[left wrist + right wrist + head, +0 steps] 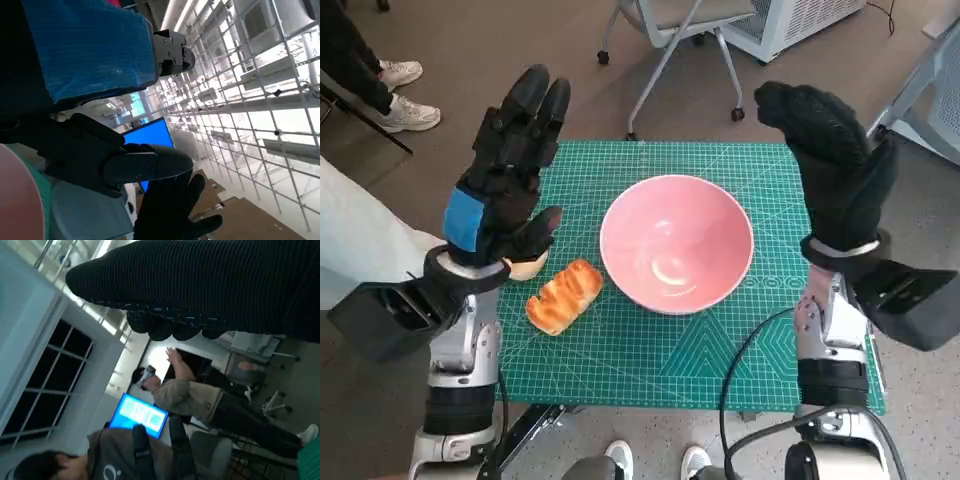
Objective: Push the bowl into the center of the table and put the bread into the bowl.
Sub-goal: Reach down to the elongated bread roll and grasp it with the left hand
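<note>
A pink bowl [676, 243] stands empty on the green cutting mat [650, 350], slightly right of the mat's middle. A golden bread roll [564, 295] lies on the mat just left of the bowl, a small gap between them. My left hand [508, 170] is raised above the mat's left edge, fingers straight and apart, holding nothing; a pale roll [527, 266] peeks out under it. My right hand [835, 170] in the knitted glove is raised at the mat's right edge, also empty. The left wrist view shows the bowl's rim [20, 195] and the gloved right hand [172, 215].
An office chair base [670, 40] stands behind the table, with a white unit [790, 20] at the back right. A person's shoes [405, 95] are at the far left and feet [655, 462] at the near edge. The right wrist view shows people [200, 400] and a blue screen [142, 415].
</note>
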